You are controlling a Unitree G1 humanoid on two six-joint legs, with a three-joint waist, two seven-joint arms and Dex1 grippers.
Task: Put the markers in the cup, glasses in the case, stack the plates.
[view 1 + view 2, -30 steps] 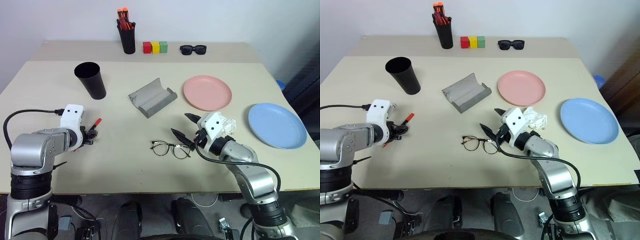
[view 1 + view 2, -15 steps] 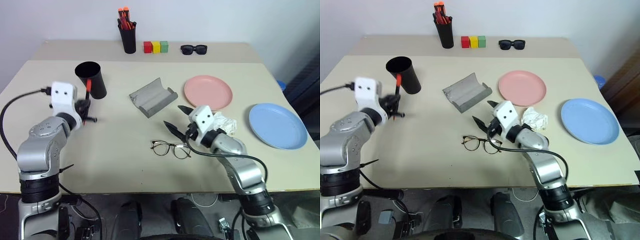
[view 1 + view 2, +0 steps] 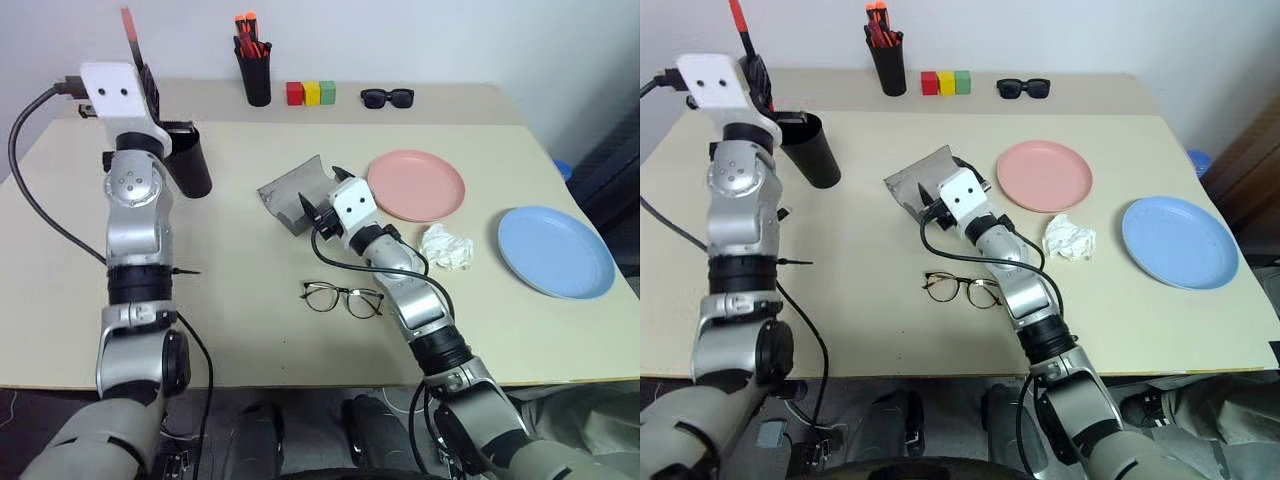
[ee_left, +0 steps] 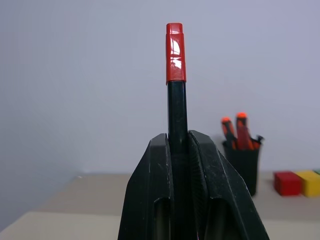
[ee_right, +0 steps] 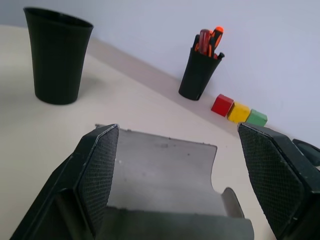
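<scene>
My left gripper (image 3: 143,72) is raised higher than the black cup (image 3: 190,160) and to its left, shut on a black marker with a red cap (image 4: 175,55) that points upward. Its fingers (image 4: 155,190) clamp the marker's body. My right gripper (image 3: 318,192) is open, low over the near end of the open grey case (image 3: 290,195), whose hollow (image 5: 165,175) lies between its fingers (image 5: 97,165). The wire-rimmed glasses (image 3: 343,297) lie on the table nearer to me than the case. The pink plate (image 3: 416,185) and the blue plate (image 3: 555,252) lie apart on the right.
A crumpled white tissue (image 3: 447,247) lies between the plates. Along the back stand a black pen holder with orange-capped pens (image 3: 257,75), red, yellow and green blocks (image 3: 310,94) and black sunglasses (image 3: 386,98).
My left arm lifted the marker off the table and swung it upright higher than the cup and to its left. My right gripper moved from beside the glasses forward and left to the case, still open.
</scene>
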